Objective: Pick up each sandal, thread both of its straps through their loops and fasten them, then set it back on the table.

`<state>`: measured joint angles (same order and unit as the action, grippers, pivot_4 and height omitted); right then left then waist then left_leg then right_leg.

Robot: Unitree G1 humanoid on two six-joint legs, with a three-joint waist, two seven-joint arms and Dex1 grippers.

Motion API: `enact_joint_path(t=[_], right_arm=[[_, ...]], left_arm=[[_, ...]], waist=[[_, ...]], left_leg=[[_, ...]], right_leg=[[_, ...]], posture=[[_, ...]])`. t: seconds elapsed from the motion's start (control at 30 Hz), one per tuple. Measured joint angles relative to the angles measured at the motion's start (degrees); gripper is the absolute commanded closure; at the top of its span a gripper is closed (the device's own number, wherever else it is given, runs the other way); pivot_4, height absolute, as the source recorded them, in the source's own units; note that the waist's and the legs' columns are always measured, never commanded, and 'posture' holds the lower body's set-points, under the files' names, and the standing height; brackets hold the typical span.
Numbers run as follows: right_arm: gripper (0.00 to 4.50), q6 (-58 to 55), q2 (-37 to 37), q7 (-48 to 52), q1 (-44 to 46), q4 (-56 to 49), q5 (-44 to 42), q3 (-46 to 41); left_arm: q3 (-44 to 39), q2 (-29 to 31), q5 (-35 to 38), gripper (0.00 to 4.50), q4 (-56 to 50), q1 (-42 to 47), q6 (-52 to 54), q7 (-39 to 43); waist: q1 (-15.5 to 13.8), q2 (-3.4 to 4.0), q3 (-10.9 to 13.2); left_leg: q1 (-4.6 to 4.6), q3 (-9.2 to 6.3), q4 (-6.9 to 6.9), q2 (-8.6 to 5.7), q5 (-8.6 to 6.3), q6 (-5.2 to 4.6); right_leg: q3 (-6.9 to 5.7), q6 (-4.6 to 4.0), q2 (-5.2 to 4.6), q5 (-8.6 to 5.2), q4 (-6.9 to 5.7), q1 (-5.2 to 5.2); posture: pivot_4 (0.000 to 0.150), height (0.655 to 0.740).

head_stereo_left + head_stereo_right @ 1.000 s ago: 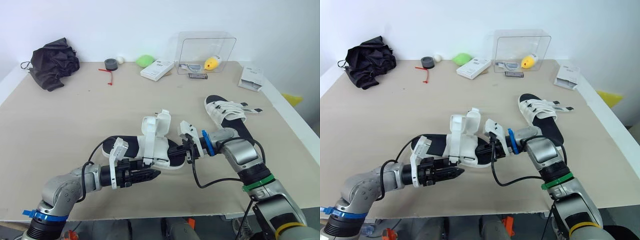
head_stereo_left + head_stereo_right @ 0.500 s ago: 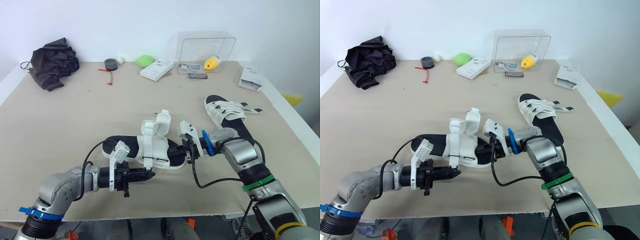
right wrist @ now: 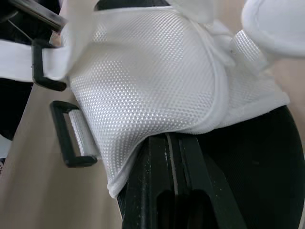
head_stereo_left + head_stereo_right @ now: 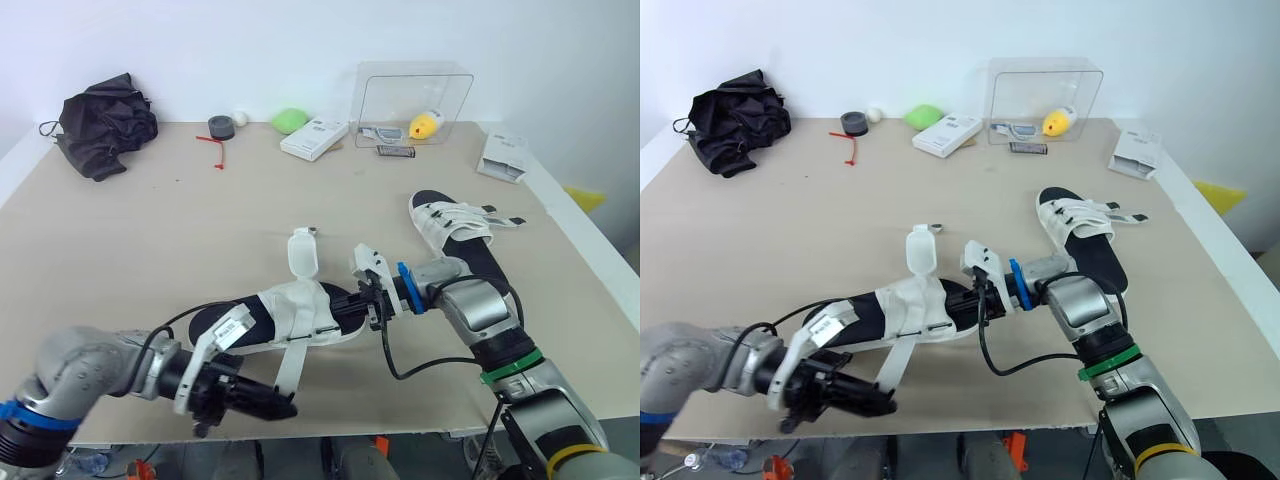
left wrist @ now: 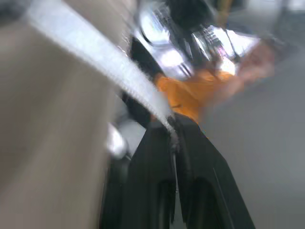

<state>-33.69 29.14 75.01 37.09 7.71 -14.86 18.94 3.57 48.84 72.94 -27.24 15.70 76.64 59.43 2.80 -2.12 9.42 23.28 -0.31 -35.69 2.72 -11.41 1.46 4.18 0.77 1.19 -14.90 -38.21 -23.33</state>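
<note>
Strap in left gripper, sandal in right gripper

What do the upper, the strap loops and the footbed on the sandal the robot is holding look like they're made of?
The upper looks like white woven mesh fabric, matte, by its dotted weave. The loop is black, smooth and rigid, probably plastic, though coated metal is possible. The footbed is black and matte, likely foam or rubber.
</note>
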Motion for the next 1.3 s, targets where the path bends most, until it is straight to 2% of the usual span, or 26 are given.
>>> enact_joint_path(t=[0.1, 0.17, 0.3, 0.4, 0.53, 0.6, 0.67, 0.83, 0.97, 1.0, 1.03, 1.13, 1.2, 1.3], right_arm=[[4.5, 0.09, -0.03, -0.14, 0.12, 0.22, 0.0, 0.07], [4.5, 0.12, -0.04, -0.11, 0.29, 0.29, 0.0, 0.31], [4.5, 0.12, -0.06, 0.0, 0.47, 0.3, -0.12, 0.49], [4.5, 0.08, 0.01, -0.12, 0.53, 0.34, -0.09, 0.48], [4.5, 0.11, 0.07, -0.4, 0.53, 0.4, -0.07, 0.48], [4.5, 0.16, 0.18, -0.29, 0.77, 0.63, -0.07, 0.58], [4.5, 0.27, 0.02, -0.17, 0.94, 0.78, -0.09, 0.79], [4.5, 0.49, -0.09, 0.08, 1.5, 1.37, -0.08, 0.93], [4.5, 0.59, -0.2, -0.4, 1.54, 1.56, 0.17, 0.93], [4.5, 0.64, -0.17, -0.42, 1.62, 1.59, 0.39, 0.88], [4.5, 0.66, -0.2, -0.43, 1.64, 1.56, 0.44, 0.89], [4.5, 0.61, -0.2, -0.46, 1.6, 1.51, 0.45, 0.86], [4.5, 0.54, -0.46, -0.55, 1.54, 1.38, 0.42, 0.9], [4.5, 0.29, -0.45, -0.55, 1.48, 1.21, 0.39, 0.9]], left_arm=[[0.06, 1.4, 1.11, 4.48, -0.26, 4.62, 0.33, 2.1], [1.08, 3.22, -2.95, 4.48, -0.33, 6.29, -2.18, 3.62], [5.05, 3.28, -7.92, 4.48, -0.79, 2.64, -5.27, 4.02], [6.17, 3.51, -7.4, 4.48, -3.66, -0.09, -5.32, 5.13], [5.38, 3.71, -0.13, 4.48, -4.34, 0.79, -2.78, 5.22], [3.54, 3.57, 9.41, 4.48, -1.93, 4.84, -1.53, 2.82], [2.49, 3.55, 14.86, 4.48, 0.29, 7.16, -1.35, 0.26], [2.62, 2.76, 13.92, 4.48, 2.44, 8.38, -1.39, -1.27], [1.77, -3.34, 11.3, 4.48, 13.67, 11.15, -3.39, -7.67], [-0.99, -8.18, 12.73, 4.48, 21.81, 13.08, -4.78, -13.4], [-2.15, -10.03, 13.85, 4.48, 24.58, 13.81, -5.7, -16.11], [-8.26, -20.74, 21.28, 4.48, 36.06, 16.61, -11.64, -32.48], [-10.09, -24.42, 25.1, 4.48, 38.89, 16.51, -13.76, -41.34], [-11.82, -25.12, 29.74, 4.48, 38.34, 14.88, -13.82, -49.22]], waist=[[-0.01, -0.01, 0.0], [0.04, 0.03, -0.01], [0.13, 0.03, 0.0], [0.02, 0.01, 0.01], [-0.01, 0.0, 0.01], [-0.03, -0.03, 0.03], [0.09, -0.02, 0.03], [0.05, -0.02, 0.03], [-0.11, -0.01, 0.03], [-0.12, 0.0, 0.04], [-0.17, -0.02, 0.04], [-0.2, -0.03, 0.04], [-0.1, -0.05, 0.04], [-0.12, -0.05, 0.04]], left_leg=[[-0.01, 0.0, -0.05, -0.01, 0.0, 0.0], [-0.04, 0.06, -0.03, -0.04, 0.0, 0.01], [-0.02, 0.08, -0.01, 0.0, -0.01, 0.03], [-0.01, 0.02, -0.03, 0.02, -0.01, 0.03], [-0.02, 0.03, -0.1, 0.02, 0.0, 0.02], [-0.01, 0.01, -0.16, 0.02, 0.0, 0.02], [-0.01, 0.09, -0.14, 0.02, -0.01, 0.02], [0.01, 0.02, -0.11, 0.01, -0.06, 0.05], [-0.02, -0.01, -0.22, 0.03, -0.04, 0.06], [0.0, -0.02, -0.29, 0.02, -0.03, 0.06], [0.01, -0.04, -0.37, 0.03, -0.03, 0.06], [0.07, -0.02, -0.52, 0.02, -0.03, 0.06], [0.11, 0.02, -0.55, 0.0, -0.04, 0.06], [0.11, -0.02, -0.55, -0.06, -0.05, 0.07]], right_leg=[[0.0, 0.02, 0.0, 0.02, -0.01, 0.02], [0.06, 0.02, -0.01, 0.03, 0.0, 0.02], [0.09, 0.02, 0.0, 0.01, 0.0, -0.02], [0.04, -0.01, 0.0, 0.02, -0.01, 0.0], [0.03, -0.02, 0.0, 0.05, -0.03, 0.01], [0.0, 0.0, 0.0, 0.06, -0.04, 0.02], [0.07, 0.04, 0.0, 0.06, -0.03, 0.0], [0.05, 0.04, 0.04, -0.03, -0.04, 0.0], [0.03, 0.0, 0.08, 0.08, -0.1, 0.03], [0.03, 0.02, 0.07, 0.08, -0.16, 0.02], [0.02, 0.03, 0.06, 0.09, -0.2, 0.04], [0.04, 0.12, -0.03, 0.12, -0.24, 0.05], [0.11, 0.17, -0.04, 0.13, -0.26, 0.01], [0.11, 0.21, -0.07, 0.11, -0.31, 0.02]], posture=[[0.15, 0.74], [0.15, 0.74], [0.15, 0.74], [0.15, 0.74], [0.15, 0.74], [0.15, 0.74], [0.15, 0.74], [0.15, 0.74], [0.15, 0.74], [0.15, 0.74], [0.15, 0.74], [0.15, 0.74], [0.15, 0.74], [0.15, 0.74]])
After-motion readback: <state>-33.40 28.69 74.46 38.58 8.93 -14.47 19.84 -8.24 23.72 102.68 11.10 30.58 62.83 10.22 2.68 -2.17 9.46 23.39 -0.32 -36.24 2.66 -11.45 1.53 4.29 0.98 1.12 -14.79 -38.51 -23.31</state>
